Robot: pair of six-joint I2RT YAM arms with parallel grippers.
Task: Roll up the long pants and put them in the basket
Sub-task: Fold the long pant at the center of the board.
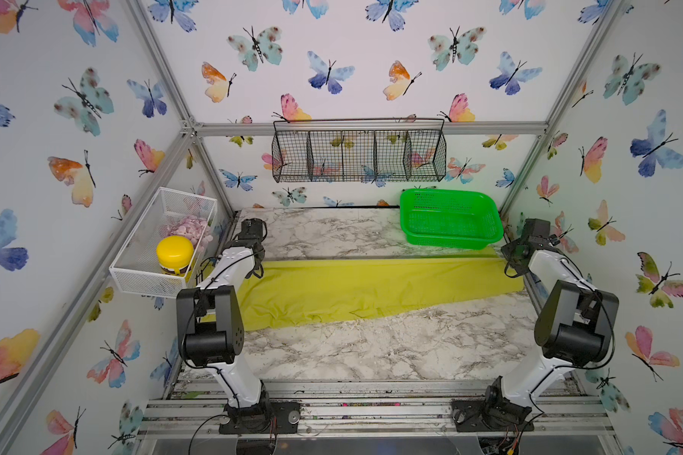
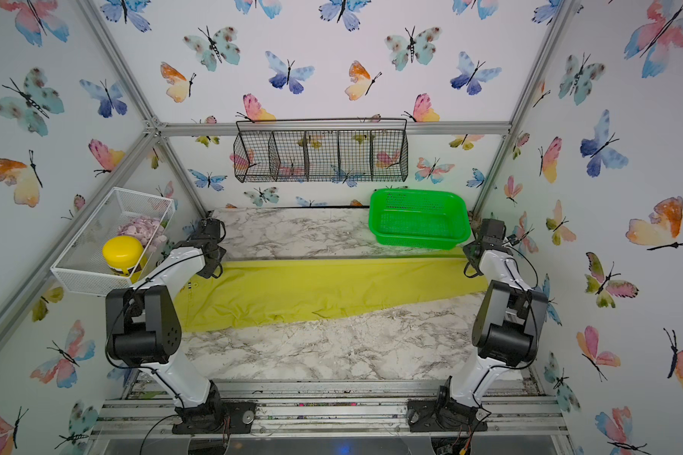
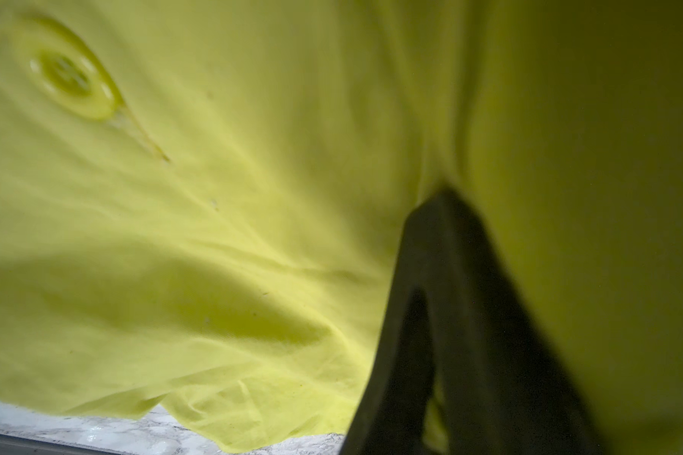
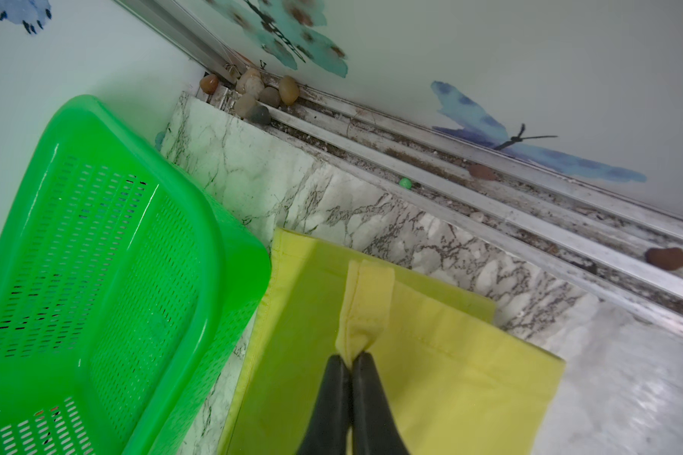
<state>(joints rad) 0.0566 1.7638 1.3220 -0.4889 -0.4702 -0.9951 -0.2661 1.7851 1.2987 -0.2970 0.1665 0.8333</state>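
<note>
In both top views the long pants (image 1: 363,287) lie as a wide band across the middle of the frame on the marble table (image 1: 371,346), broad and rumpled at the left and narrowing toward the right. The left arm (image 1: 229,268) reaches down to the band's far edge at its left end, and the right arm (image 1: 549,268) to the right end; the arms hide the fingertips here. The step looks like a lengthwise fold or straightening ahead of the roll. To do it well, both ends should travel together and level, with the cloth taut between them, so the wrinkles at the band's lower left flatten instead of being rolled in.

The green basket (image 1: 452,238), at the upper right of the table, is empty and sits at the band's far edge; the cloth should be drawn clear of it. The black wire basket (image 1: 324,155) at upper centre shows nothing in its compartments; the white mesh tray (image 1: 146,283) at the left holds a yellow-lidded jar (image 1: 174,252) and a pale pink heap (image 1: 192,228).

In the left wrist view the left gripper (image 3: 444,193) shows one dark finger (image 3: 462,283), with cloth gathered to its tip and draped over the rest. The jaws read as pressed together on the pants; a button (image 3: 68,77) is sewn nearby.

In the right wrist view the right gripper (image 4: 349,360) is pressed together on a raised pleat at the pants' hem end. The basket is just beside the cloth; whether it touches I cannot tell.
</note>
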